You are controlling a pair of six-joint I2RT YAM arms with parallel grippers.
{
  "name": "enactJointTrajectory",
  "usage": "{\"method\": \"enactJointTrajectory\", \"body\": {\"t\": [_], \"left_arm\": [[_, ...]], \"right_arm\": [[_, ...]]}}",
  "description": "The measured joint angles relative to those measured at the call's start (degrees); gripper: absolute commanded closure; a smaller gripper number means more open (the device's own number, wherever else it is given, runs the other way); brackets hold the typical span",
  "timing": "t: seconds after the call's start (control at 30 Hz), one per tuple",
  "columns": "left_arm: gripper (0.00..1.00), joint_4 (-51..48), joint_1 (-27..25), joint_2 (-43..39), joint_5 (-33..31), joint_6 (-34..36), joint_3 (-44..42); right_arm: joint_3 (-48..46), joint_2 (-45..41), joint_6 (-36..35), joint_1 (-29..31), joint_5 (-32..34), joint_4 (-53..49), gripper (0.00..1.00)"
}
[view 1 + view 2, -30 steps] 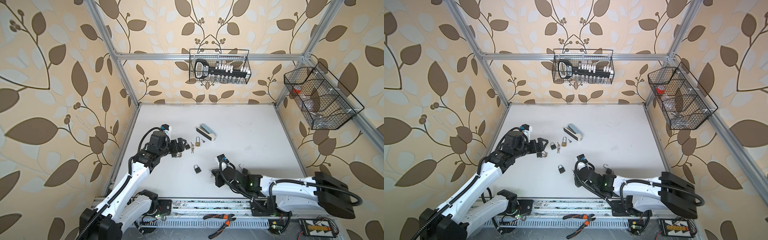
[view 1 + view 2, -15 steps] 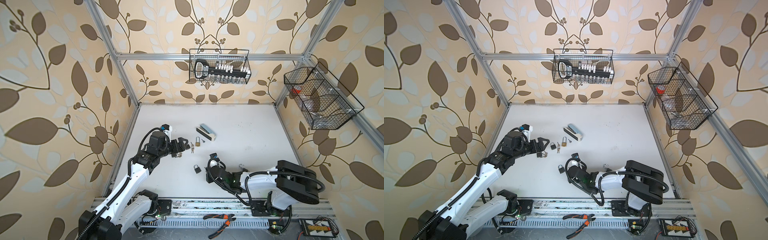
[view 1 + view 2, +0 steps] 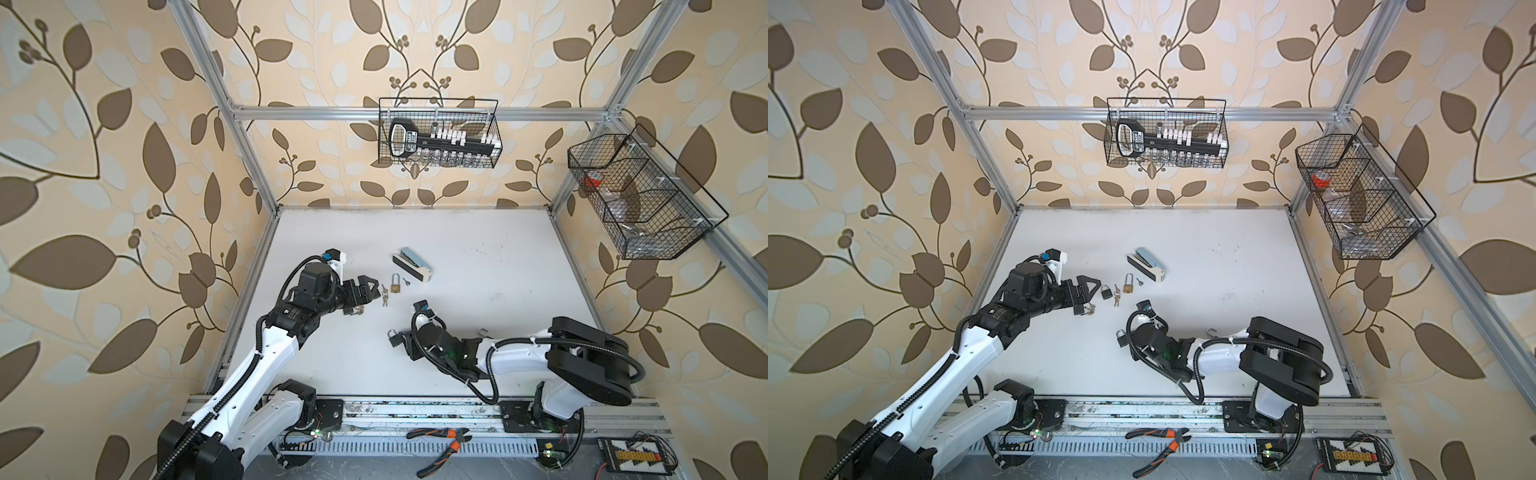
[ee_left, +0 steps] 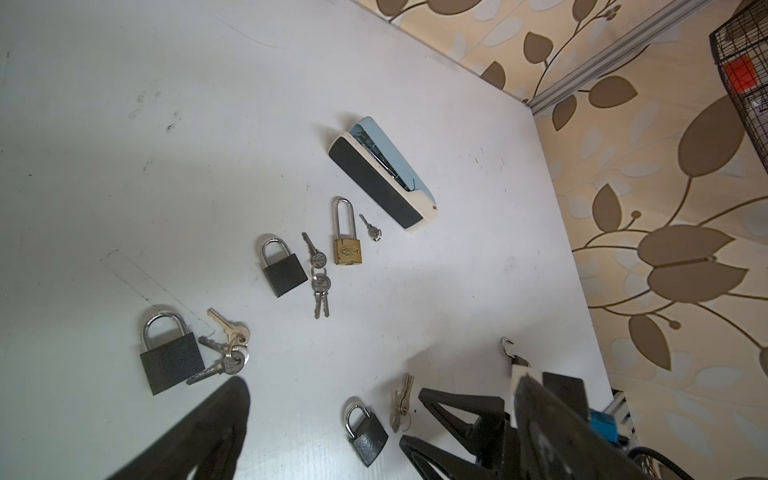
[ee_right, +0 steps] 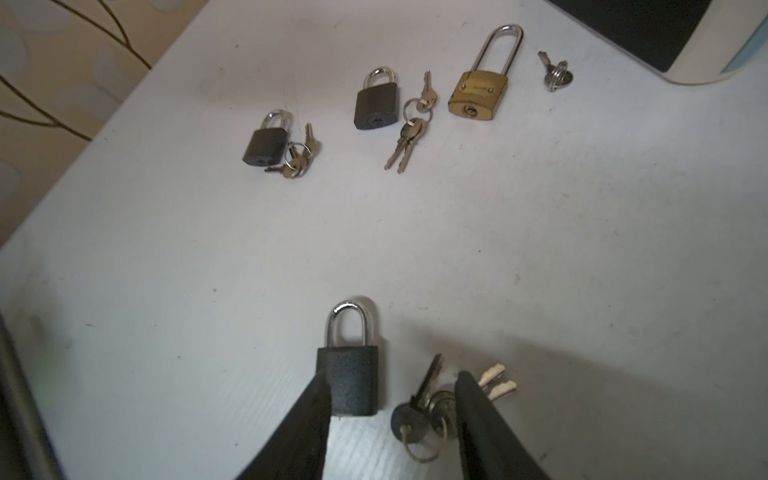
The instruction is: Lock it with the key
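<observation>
The right gripper (image 5: 395, 419) stands half open, its jaws either side of a small black padlock (image 5: 348, 382) and the key bunch (image 5: 419, 409) lying just beside that padlock, clamping neither. The left gripper (image 3: 1090, 298) gapes wide, well apart from that padlock, over the table (image 3: 1225, 270).

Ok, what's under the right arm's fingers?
A black padlock and a bunch of keys lie on the table between the open right fingers. The fingers cover the padlock's bottom corner and part of the keys.
</observation>
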Motion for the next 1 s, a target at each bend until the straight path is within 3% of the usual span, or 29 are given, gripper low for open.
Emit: {"method": "enactJointTrajectory", "body": {"t": [0.13,0.23,0.37,0.5,0.6,0.7,0.83,1.0], "left_arm": [[0.01,0.31,-5.07,1.11,-1.70,0.35,0.02],[0.01,2.14,-14.10,3.13,-4.70,1.38,0.02],[0.01,7.72,-25.55,7.63,-7.93,2.36,-0.15],[0.01,13.29,-33.24,11.28,-10.34,3.43,-0.81],[0.01,15.56,-37.11,13.68,-11.37,4.90,-0.59],[0.01,17.16,-40.02,14.99,-12.15,6.27,-0.55],[0.01,18.60,-41.13,15.08,-12.22,6.91,-0.55],[0.01,19.43,-41.09,15.08,-13.62,7.56,-0.55]], "right_arm": [[-0.66,-10.58,-0.59,-1.84,1.53,-5.99,0.41],[-2.49,-18.97,0.59,-6.71,2.43,-13.94,0.39],[-7.13,-30.29,2.75,-17.14,1.01,-26.27,0.37],[-11.82,-38.03,3.13,-33.88,-7.21,-33.16,0.38],[-13.03,-38.07,2.62,-43.41,-14.58,-35.60,0.38],[-13.00,-35.26,1.68,-48.11,-20.44,-36.06,0.41],[-12.68,-30.58,0.68,-49.00,-24.94,-37.16,0.48],[-12.52,-29.18,1.46,-49.00,-26.47,-39.21,0.48]]}}
